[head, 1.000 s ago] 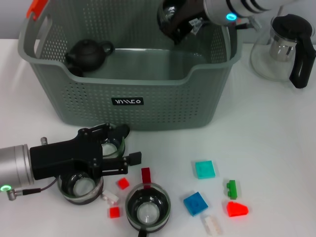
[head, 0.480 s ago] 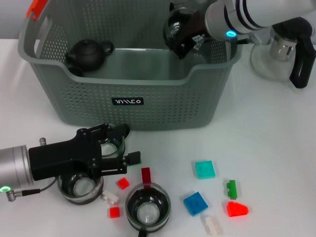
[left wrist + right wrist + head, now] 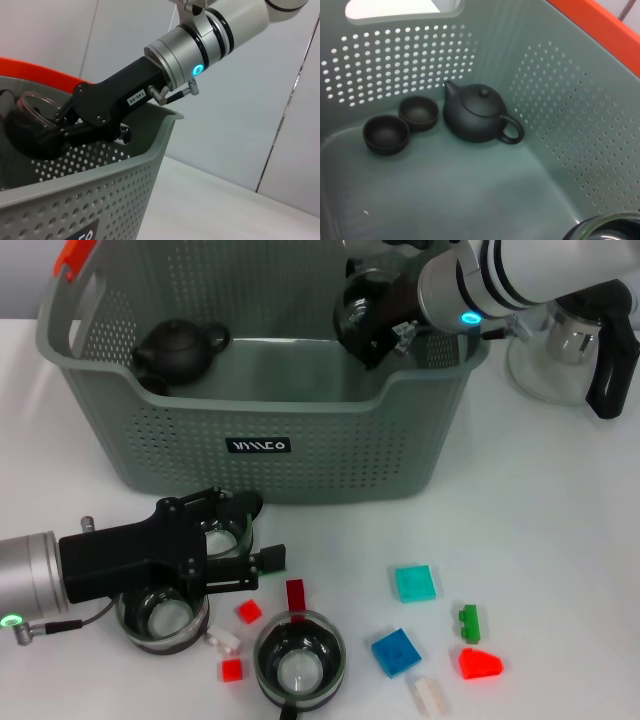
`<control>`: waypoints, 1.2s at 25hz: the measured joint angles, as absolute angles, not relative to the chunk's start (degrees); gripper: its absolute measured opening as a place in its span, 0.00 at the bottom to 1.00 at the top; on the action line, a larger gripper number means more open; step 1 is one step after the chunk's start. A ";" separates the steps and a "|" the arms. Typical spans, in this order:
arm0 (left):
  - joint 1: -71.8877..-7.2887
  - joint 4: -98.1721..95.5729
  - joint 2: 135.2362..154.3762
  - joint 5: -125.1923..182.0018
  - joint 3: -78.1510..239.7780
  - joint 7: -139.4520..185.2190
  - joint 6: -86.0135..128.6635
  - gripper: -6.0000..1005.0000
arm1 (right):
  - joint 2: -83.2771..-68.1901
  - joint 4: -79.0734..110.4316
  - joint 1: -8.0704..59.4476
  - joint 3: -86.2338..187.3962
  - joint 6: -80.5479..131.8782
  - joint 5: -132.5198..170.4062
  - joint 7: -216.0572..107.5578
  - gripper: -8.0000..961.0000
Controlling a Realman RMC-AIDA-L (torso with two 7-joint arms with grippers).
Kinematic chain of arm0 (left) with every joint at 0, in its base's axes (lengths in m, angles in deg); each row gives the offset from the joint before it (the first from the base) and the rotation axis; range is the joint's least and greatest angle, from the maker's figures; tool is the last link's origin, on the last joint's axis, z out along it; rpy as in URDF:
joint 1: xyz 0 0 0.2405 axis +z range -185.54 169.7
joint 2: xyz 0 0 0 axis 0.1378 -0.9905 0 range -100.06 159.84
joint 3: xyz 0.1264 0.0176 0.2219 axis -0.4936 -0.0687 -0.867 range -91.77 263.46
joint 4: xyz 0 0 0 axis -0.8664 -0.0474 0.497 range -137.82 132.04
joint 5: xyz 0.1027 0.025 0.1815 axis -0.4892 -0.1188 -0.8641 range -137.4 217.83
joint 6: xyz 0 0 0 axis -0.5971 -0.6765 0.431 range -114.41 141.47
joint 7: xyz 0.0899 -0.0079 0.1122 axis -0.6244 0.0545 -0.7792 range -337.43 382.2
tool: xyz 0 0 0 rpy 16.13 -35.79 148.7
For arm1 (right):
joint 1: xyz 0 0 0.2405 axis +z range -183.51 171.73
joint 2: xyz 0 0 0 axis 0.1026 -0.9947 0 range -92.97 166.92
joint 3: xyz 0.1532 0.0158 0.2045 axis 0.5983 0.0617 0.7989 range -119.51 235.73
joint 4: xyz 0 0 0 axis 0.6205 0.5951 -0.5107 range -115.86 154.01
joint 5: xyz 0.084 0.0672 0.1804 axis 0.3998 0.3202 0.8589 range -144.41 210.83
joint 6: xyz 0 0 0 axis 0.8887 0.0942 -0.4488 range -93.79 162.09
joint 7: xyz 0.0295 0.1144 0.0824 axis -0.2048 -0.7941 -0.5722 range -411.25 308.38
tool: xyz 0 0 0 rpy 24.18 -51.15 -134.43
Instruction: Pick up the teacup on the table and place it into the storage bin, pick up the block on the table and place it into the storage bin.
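My right gripper point(image 3: 368, 312) is shut on a glass teacup point(image 3: 357, 302) and holds it over the back right part of the storage bin point(image 3: 260, 410). The left wrist view shows the same gripper point(image 3: 47, 132) with the teacup point(image 3: 27, 117) just inside the bin's rim point(image 3: 150, 165). The cup's rim point(image 3: 605, 227) edges into the right wrist view. My left gripper point(image 3: 245, 535) hovers above the table at the front left, open, with its fingers either side of a second glass teacup point(image 3: 225, 537). Blocks lie scattered in front: teal point(image 3: 415, 583), blue point(image 3: 395, 652), a red wedge point(image 3: 480, 664).
Inside the bin sit a black teapot point(image 3: 477, 115) and two dark cups point(image 3: 386, 134). More glass teacups point(image 3: 298, 660) and small red, white and green blocks point(image 3: 249, 611) lie near the front edge. A glass pitcher point(image 3: 575, 335) stands right of the bin.
My right gripper has moved a little right and down with the teacup, closer to the bin's inside. The left arm has stayed still.
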State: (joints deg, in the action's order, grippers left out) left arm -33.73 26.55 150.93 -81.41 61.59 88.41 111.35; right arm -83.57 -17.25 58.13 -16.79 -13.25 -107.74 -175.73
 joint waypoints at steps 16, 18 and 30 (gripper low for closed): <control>-33.41 26.55 150.92 -81.43 61.59 88.39 111.30 0.87 | -83.43 -17.99 58.00 -16.71 -13.73 -108.02 -176.03 0.11; -33.40 26.55 150.95 -81.43 61.59 88.39 111.28 0.87 | -83.43 -18.01 58.00 -16.69 -13.73 -108.08 -176.12 0.17; -33.21 26.79 150.95 -81.52 61.59 88.39 111.29 0.87 | -83.50 -28.31 54.12 -16.41 -13.81 -106.37 -176.24 0.58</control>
State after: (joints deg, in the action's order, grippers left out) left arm -33.21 26.79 150.95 -81.52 61.59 88.39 111.29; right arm -83.50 -28.31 54.12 -16.41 -13.81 -106.37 -176.24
